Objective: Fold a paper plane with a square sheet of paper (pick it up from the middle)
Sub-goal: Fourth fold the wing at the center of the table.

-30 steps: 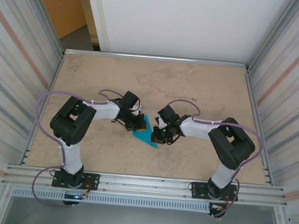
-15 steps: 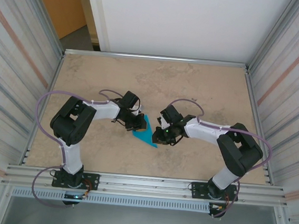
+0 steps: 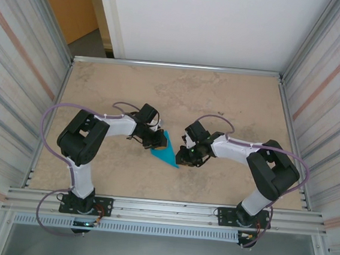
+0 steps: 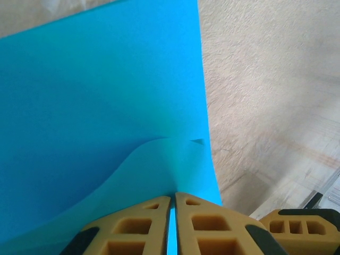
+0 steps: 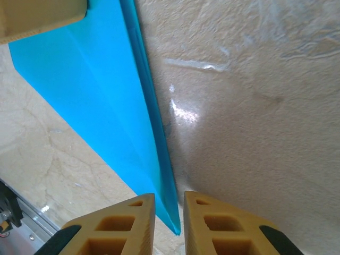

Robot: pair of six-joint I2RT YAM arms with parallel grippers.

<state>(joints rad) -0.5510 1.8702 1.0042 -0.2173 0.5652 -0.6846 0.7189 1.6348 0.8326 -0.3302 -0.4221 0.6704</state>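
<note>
The paper plane [image 3: 167, 152] is a turquoise folded sheet with one long sharp point, lying on the table between my two grippers. My left gripper [image 3: 156, 139] is shut on its wide far-left end; in the left wrist view the blue paper [image 4: 106, 106] runs into the thin slit between my fingertips [image 4: 173, 197] and bulges up just ahead of them. My right gripper [image 3: 182, 158] is at the plane's sharp near tip. In the right wrist view the jaws [image 5: 169, 198] stand a little apart, with the tip of the plane [image 5: 106, 90] lying loose in the gap.
Beige marbled table [image 3: 220, 102] with metal rails along its sides [image 3: 292, 139] and near edge. A yellow finger of the left gripper [image 5: 42, 16] shows at the top left of the right wrist view. Corrugated walls stand left and right.
My right gripper's jaws have parted and let go of the plane's tip; the right arm's elbow has swung outward. The left gripper still holds the paper in place.
</note>
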